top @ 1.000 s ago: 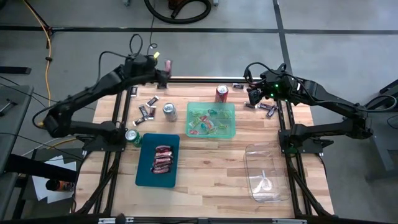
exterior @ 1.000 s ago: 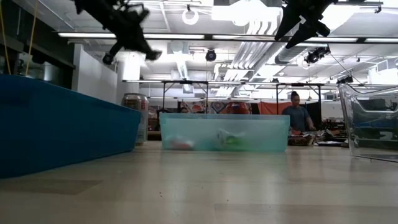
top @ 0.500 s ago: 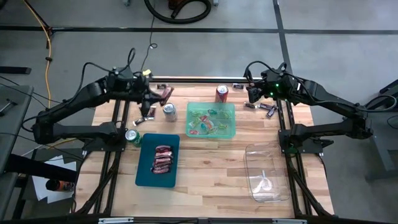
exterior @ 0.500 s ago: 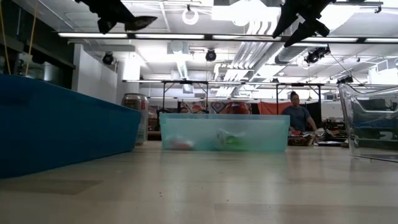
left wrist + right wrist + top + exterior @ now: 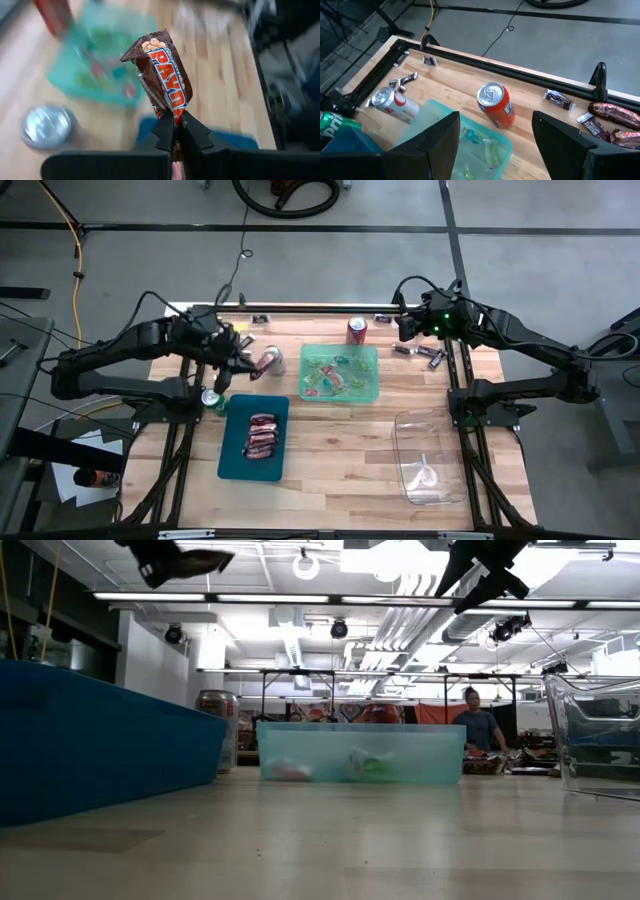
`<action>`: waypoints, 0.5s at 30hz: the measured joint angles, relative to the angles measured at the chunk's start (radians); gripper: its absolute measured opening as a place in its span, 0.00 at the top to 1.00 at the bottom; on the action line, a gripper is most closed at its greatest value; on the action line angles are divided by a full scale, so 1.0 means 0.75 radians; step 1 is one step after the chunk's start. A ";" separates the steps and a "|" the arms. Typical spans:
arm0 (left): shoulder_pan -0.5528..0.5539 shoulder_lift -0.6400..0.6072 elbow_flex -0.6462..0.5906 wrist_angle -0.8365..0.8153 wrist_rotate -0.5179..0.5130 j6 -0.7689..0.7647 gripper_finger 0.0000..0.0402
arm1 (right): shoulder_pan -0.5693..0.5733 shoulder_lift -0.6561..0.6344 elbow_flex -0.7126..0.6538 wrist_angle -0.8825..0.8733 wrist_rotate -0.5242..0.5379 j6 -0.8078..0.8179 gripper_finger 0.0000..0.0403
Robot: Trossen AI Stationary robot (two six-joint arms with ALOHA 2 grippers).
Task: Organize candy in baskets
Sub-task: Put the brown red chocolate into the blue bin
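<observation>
My left gripper (image 5: 250, 364) hovers above the silver can (image 5: 272, 358), just beyond the dark teal basket (image 5: 236, 460), and is shut on a brown and red candy bar (image 5: 162, 75). That basket holds red and pink candies (image 5: 262, 435). The light green basket (image 5: 372, 392) holds bright mixed candies. The clear basket (image 5: 428, 458) sits near the right edge. My right gripper (image 5: 492, 145) is open, high over the table's far right corner (image 5: 405, 328). Dark candies (image 5: 435, 360) lie there on the wood. My left gripper pinches one end of the candy bar (image 5: 169, 111) between its two fingers. The bar runs on past the fingertips in line with them, toward the table's right. It is lifted clear, high above the table, as the low view (image 5: 205, 558) shows.
A red can (image 5: 357, 330) stands beyond the green basket, and a green can (image 5: 211, 398) stands by the teal basket's far left corner. More dark candies (image 5: 243, 340) lie at the far left. Bare wood shows between the teal and clear baskets. A person (image 5: 482, 725) is far behind the table.
My left gripper has come from the table's far edge toward the near side, past the silver can toward the teal basket, still shut on the candy bar and carrying it in the air.
</observation>
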 joint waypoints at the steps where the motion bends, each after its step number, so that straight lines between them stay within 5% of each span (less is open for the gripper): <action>1: -0.033 0.010 0.000 -0.048 -0.003 -0.010 1.00 | 0.000 0.000 0.000 -0.001 0.000 -0.005 0.40; 7: -0.348 0.114 0.000 -0.299 -0.162 -0.069 1.00 | 0.000 0.000 0.001 -0.006 -0.004 -0.081 0.40; 15: -0.766 0.370 0.000 -0.254 -0.340 -0.314 1.00 | 0.000 0.000 0.000 -0.048 -0.034 -0.181 0.40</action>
